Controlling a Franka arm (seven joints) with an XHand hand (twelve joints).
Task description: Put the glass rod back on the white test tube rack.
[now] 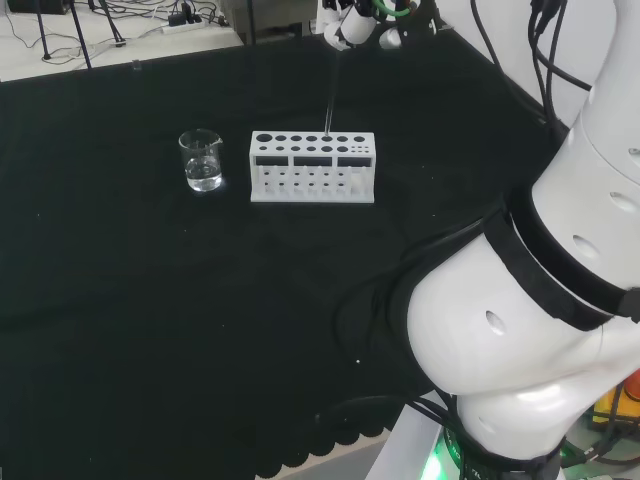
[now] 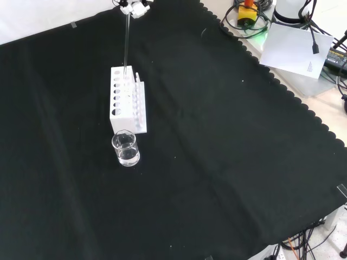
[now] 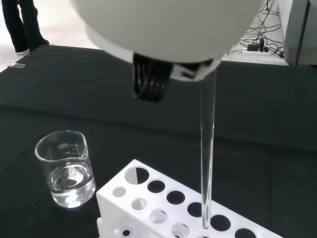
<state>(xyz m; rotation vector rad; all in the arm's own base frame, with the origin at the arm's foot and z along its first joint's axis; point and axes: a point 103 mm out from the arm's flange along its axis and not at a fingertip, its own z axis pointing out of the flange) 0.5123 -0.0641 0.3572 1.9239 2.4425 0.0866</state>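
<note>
The glass rod [image 3: 207, 163] hangs upright from the hand [image 1: 350, 22], and you can see its lower tip at one of the holes in the top of the white rack [image 1: 313, 168]. In the wrist view the tip sits at the rim of a hole in the row, though you cannot tell whether it has entered the hole or only touches the top plate. In the front view the rod runs straight down from the hand at the top edge to the far end of the rack. The hand's fingers are closed on the rod's upper end, as the head view shows at the far edge of the bench [image 2: 227, 162].

Your rack stands on the black cloth with its long side facing the head camera. A small glass beaker [image 1: 202, 160] holding a little clear liquid stands just beside the rack, to its left in the head view and nearer the camera in the front view, apart from it. In the wrist view the beaker stands close to the rack's end.
</note>
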